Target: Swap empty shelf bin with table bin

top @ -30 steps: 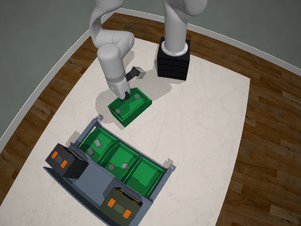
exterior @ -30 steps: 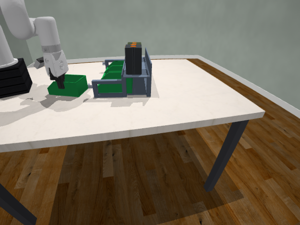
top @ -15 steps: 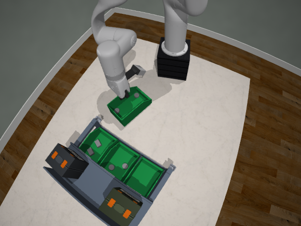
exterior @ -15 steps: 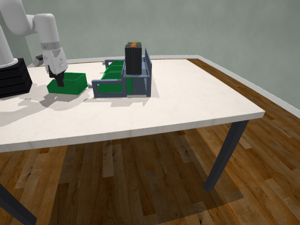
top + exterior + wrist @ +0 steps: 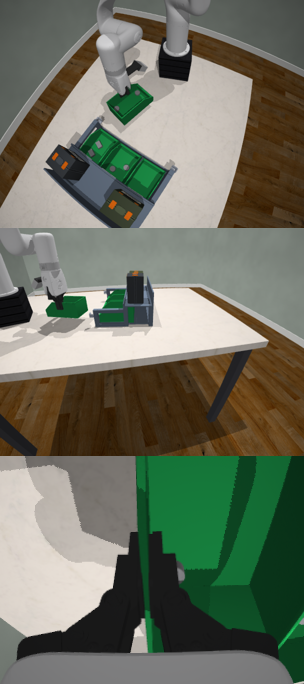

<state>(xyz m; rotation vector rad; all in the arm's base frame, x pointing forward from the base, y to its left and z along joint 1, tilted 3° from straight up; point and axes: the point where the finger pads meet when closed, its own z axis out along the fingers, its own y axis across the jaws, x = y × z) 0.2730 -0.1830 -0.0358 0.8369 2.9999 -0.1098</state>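
My gripper is shut on a side wall of a green open bin. The bin hangs a little above the table top, its shadow below it, roughly level, its low front toward the robot's base. Two round grey parts lie in it. The empty bin is in the shelf's right place in the top view. The middle bin holds two round parts, the left bin two grey blocks; both sit in the shelf.
A black case and an olive case, both with orange latches, stand on the shelf's upper board, over the bins' rear ends. The robot's black base block stands behind the held bin. Small hooks stick out at the shelf's front corners.
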